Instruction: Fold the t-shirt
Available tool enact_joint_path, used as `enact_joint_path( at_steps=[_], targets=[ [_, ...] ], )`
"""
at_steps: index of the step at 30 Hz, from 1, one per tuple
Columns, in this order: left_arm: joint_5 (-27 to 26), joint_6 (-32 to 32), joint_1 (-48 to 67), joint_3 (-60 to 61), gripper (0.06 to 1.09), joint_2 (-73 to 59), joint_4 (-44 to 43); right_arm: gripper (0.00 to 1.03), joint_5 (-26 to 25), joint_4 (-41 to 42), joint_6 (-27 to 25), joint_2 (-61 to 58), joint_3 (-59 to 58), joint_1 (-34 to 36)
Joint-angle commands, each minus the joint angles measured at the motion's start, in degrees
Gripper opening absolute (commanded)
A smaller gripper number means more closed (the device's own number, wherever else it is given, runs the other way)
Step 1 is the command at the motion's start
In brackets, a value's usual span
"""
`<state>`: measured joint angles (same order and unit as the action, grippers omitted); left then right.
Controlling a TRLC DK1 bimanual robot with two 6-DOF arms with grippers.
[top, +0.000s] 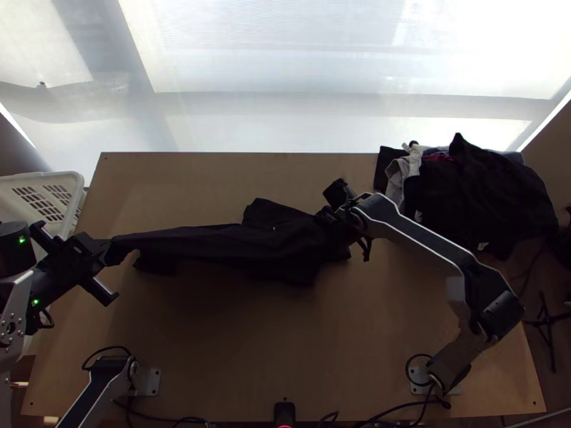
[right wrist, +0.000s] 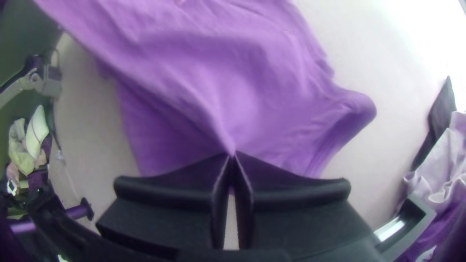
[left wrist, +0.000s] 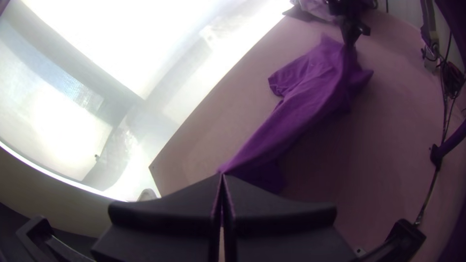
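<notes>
One shirt point(top: 278, 242), centre of frame, drawn long over the desk point(top: 235, 364); probably light, limp, prone to sag. Left gripper point(left wrist: 222, 176): fingers closed on one end. Right gripper point(right wrist: 232, 154): closed on gathered cloth opposite. Best holds, likely: corners.

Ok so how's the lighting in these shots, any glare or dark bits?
Top view: bright glare beyond the table, t-shirt nearly black. Left wrist view: window side washed out, corners dark, edges bent. Right wrist view: glare at upper right.
</notes>
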<state>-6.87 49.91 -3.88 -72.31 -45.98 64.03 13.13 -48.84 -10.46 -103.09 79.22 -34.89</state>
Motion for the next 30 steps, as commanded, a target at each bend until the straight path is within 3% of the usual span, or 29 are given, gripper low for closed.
enact_joint_path(
  at_steps=[1,10,20,24,30],
  targets=[
    [-0.16,-0.08,-0.16,0.07,0.1,1.06,0.75,0.03,0.06,-6.8,-0.79,12.3,-1.35,-0.26],
    [-0.77,1.86,-0.08,-0.55,0.1,7.39,3.91,0.03,0.15,-19.8,-2.81,30.49,-0.73,0.44],
    [-1.12,-11.68,0.19,-2.22,0.1,19.78,-1.54,0.03,0.59,-23.85,-1.23,50.0,8.41,8.7],
    [-0.95,-14.93,-2.1,-5.29,0.1,23.39,-8.31,0.03,0.59,-25.25,-1.06,54.84,15.7,12.57],
    [-0.07,-20.38,-4.38,-8.99,0.1,28.49,-18.59,0.03,2.52,-25.16,-0.79,62.13,17.55,16.88]
  ],
)
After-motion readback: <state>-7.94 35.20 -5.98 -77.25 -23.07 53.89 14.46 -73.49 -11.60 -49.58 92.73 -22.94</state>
